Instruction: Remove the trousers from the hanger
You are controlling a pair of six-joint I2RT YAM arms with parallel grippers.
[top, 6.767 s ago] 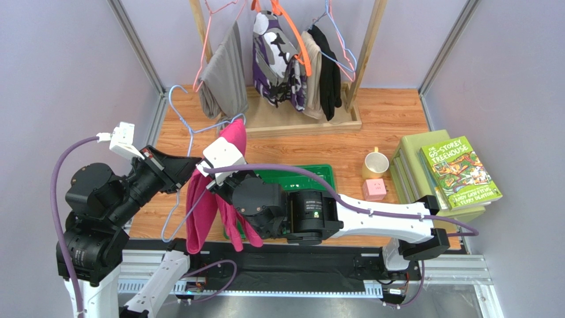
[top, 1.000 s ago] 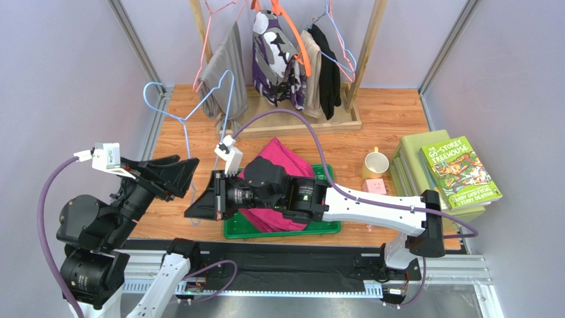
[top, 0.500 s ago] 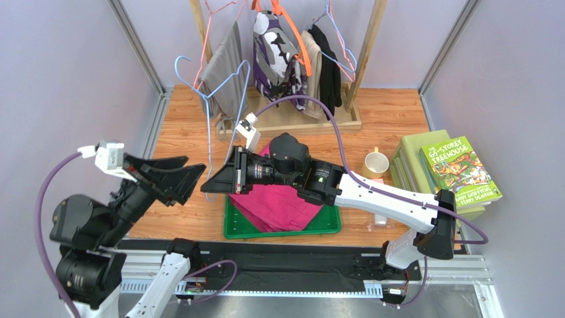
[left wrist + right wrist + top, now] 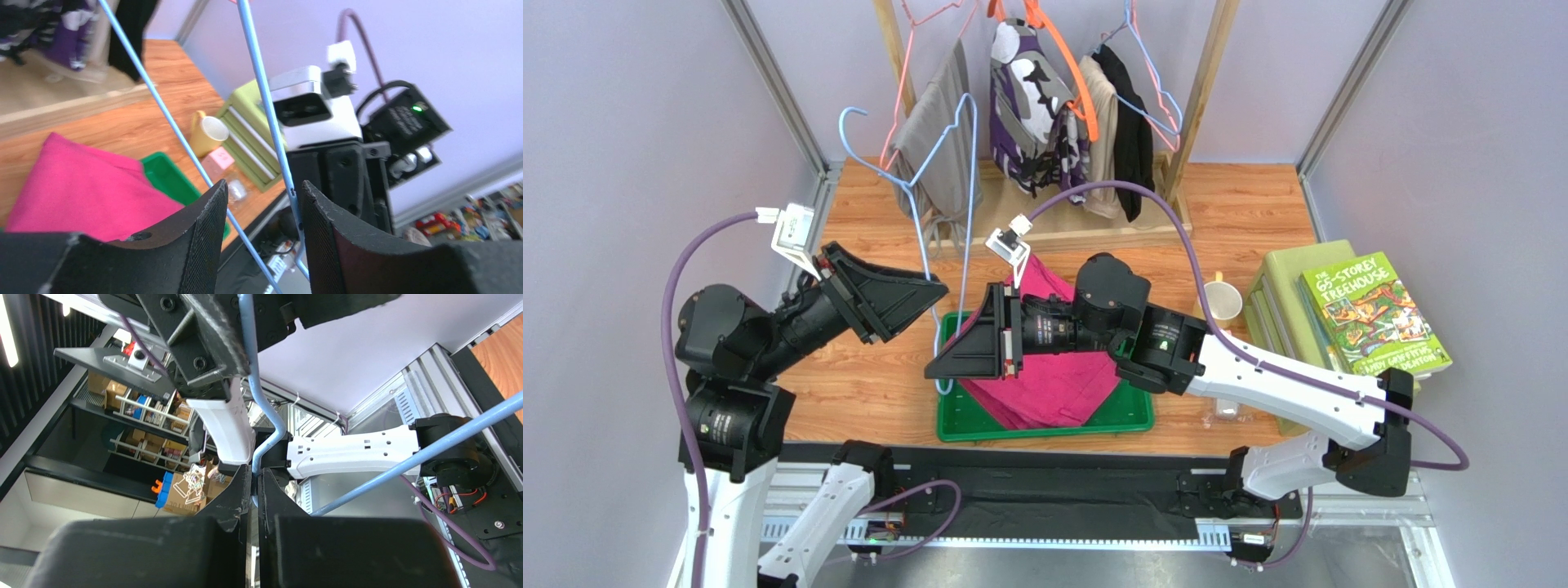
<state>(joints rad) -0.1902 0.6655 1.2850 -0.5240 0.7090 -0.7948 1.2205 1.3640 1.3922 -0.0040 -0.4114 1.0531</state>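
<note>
The trousers point(image 4: 1057, 390) are seen lying folded in the green tray point(image 4: 1130, 423) at the lower centre of the overhead view, partly hidden under the right arm. No part of them is draped over the hanger point(image 4: 269, 122), so the removal is judged done. The fabric is judged soft, light and limp. It would sag and unfold if lifted, and would best be pinched at a thick folded edge rather than on a single layer. The hanger is held upright in the air left of centre, over the tray's left rim, with its hook towards the upper left. Its thin wire is judged light, springy and slick, apt to swivel in a pinch. The right gripper point(image 4: 253, 496) is clamped on the wire near a lower bend. The left gripper point(image 4: 261, 195) is spread, with one wire run passing loosely between its fingers and the other beyond its fingertips. A garment rack point(image 4: 1063, 227) is seen at the top of the frame.
</note>
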